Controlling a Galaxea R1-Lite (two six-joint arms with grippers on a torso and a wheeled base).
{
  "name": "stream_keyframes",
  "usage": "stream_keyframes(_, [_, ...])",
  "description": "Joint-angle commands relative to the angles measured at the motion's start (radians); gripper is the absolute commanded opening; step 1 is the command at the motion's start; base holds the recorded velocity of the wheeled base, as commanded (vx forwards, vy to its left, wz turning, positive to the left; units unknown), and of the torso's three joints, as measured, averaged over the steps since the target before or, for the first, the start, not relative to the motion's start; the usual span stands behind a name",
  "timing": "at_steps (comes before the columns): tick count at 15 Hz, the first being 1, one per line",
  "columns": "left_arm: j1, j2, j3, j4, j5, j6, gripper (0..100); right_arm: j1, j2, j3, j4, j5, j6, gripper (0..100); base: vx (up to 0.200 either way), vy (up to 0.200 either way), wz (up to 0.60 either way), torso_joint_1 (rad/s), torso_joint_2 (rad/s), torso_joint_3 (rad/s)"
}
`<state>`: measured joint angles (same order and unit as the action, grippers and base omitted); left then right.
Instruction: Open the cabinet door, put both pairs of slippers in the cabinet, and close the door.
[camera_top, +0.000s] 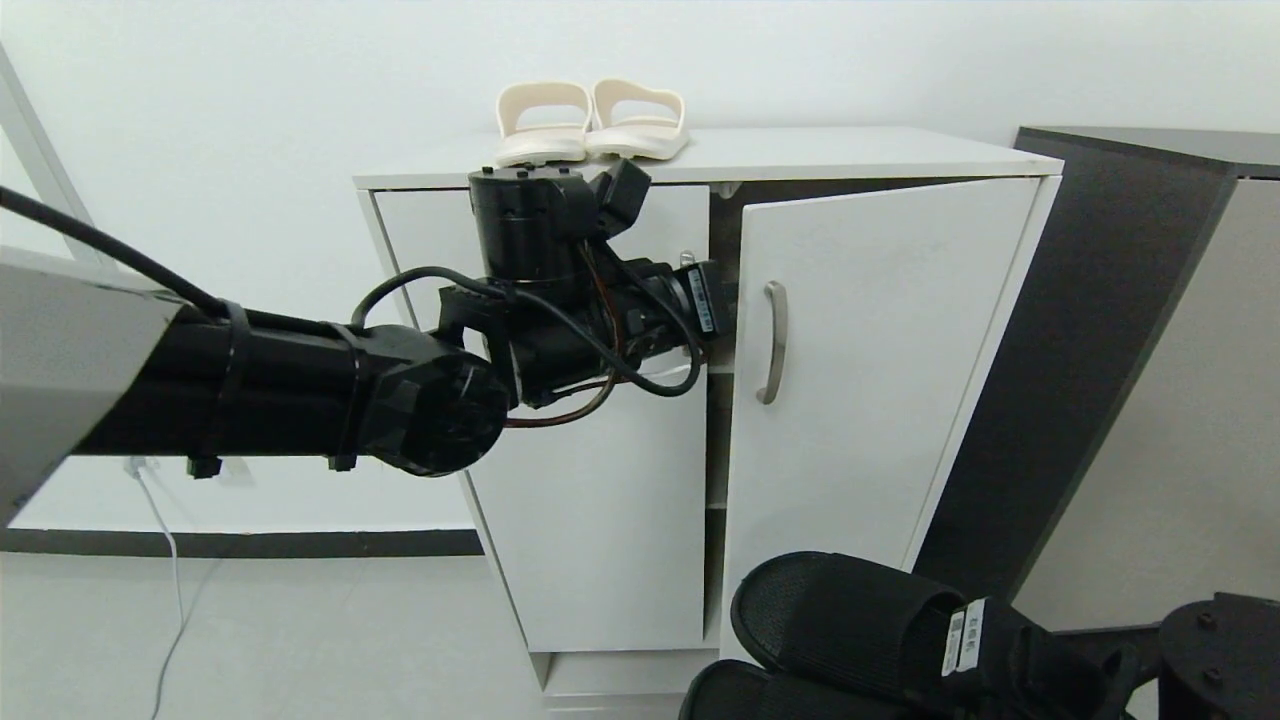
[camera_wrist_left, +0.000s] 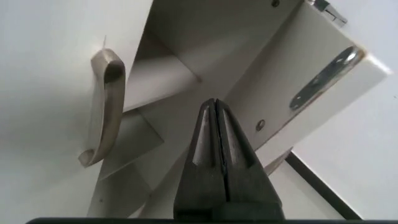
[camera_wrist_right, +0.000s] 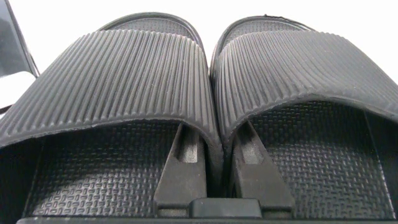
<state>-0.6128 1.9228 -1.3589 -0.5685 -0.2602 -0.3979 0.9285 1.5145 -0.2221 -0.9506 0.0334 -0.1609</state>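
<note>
The step in hand looks like opening the cabinet. Its right-hand door stands slightly ajar, with a dark gap at the centre of the head view. The left tool is closed with nothing between its fingers and is pointed into that gap, with the handle just beside it at 3 o'clock. To do this well, the closed tips should probably hook behind the door's free edge and sweep it outward in an arc about its hinge. Pushing straight in would drive them toward the shelves visible inside. The door needs to swing wide, because the black slippers wait low at 5 o'clock. The right tool is clamped on their two inner walls, one finger under each strap. The cream slippers sit side by side on the cabinet top at 12 o'clock, well apart from both tools. The left arm crosses in front of the left-hand door from 9 o'clock. A dark unit stands close at 3 o'clock and may limit the door's swing. A white cable hangs down the wall at 8 o'clock, clear of the work.
</note>
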Motion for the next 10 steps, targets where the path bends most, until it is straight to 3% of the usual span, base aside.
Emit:
stream_keyframes(1, [-0.027,-0.030,0.034,-0.002,0.003,0.001,0,0.007,0.001,0.001,0.000,0.002,0.000,0,-0.200,0.000,0.00,0.012,0.00,-0.002])
stream_keyframes(4, [-0.113,-0.100,0.093,-0.004,0.004,0.007,0,0.010,0.001,0.003,0.000,0.002,0.001,0,-0.200,0.000,0.00,0.002,0.00,0.004])
stream_keyframes(7, [-0.114,-0.107,0.095,-0.005,0.006,0.008,0,0.012,0.000,0.004,0.000,0.002,0.000,0,-0.200,0.000,0.00,-0.002,0.00,0.004])
stream_keyframes(10, [-0.096,-0.154,0.152,-0.028,0.029,0.036,0,0.001,0.006,-0.002,-0.005,-0.018,0.001,0,0.000,0.000,0.00,0.000,0.00,0.000])
